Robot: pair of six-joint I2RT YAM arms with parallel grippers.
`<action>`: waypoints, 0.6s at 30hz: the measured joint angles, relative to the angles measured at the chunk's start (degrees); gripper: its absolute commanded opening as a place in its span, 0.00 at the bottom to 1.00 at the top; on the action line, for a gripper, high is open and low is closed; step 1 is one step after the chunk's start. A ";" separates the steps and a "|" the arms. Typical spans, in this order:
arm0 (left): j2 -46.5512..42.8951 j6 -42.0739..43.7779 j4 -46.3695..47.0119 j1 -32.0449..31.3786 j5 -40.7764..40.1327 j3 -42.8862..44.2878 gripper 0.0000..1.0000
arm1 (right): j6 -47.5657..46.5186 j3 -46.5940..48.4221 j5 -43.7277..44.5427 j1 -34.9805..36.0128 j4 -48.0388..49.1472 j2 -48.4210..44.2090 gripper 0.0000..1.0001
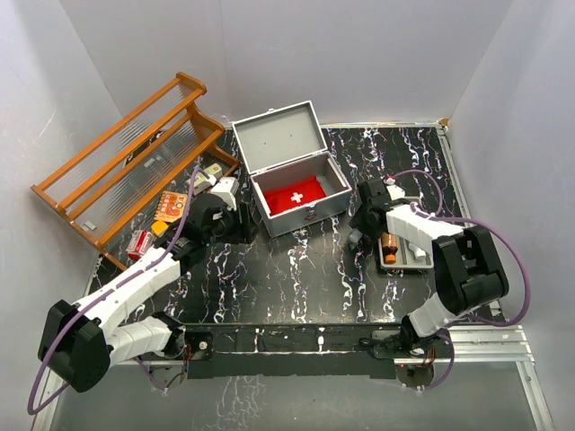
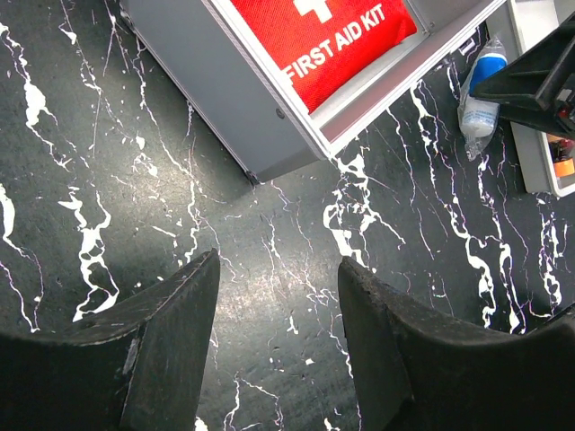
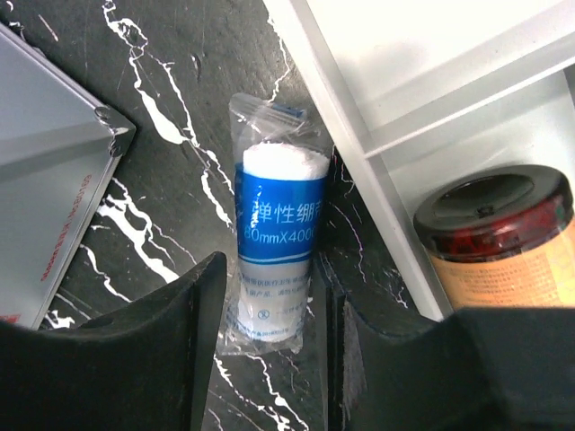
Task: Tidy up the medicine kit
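Now the right gripper (image 3: 269, 269) points down, straddling the roll (image 3: 277, 202); grip unclear. Left gripper (image 2: 278, 265) hovers half-open, empty.

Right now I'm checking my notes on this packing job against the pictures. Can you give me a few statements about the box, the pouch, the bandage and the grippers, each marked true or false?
1. The metal box has its lid open. True.
2. The bandage roll lies on the table between the box and the tray. True.
3. The red pouch lies on the table beside the box. False: it lies inside the box.
4. The left gripper holds the bandage roll. False: its fingers stand apart over bare table with nothing between them.
5. The jar with the dark lid stands inside the box. False: it sits in the tray.
6. The right gripper has a finger on either side of the roll's near end. True.
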 measured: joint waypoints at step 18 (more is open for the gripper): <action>0.63 0.04 -0.17 0.00 -0.09 0.90 0.50 | 0.46 1.92 2.25 0.76 0.09 0.37 0.20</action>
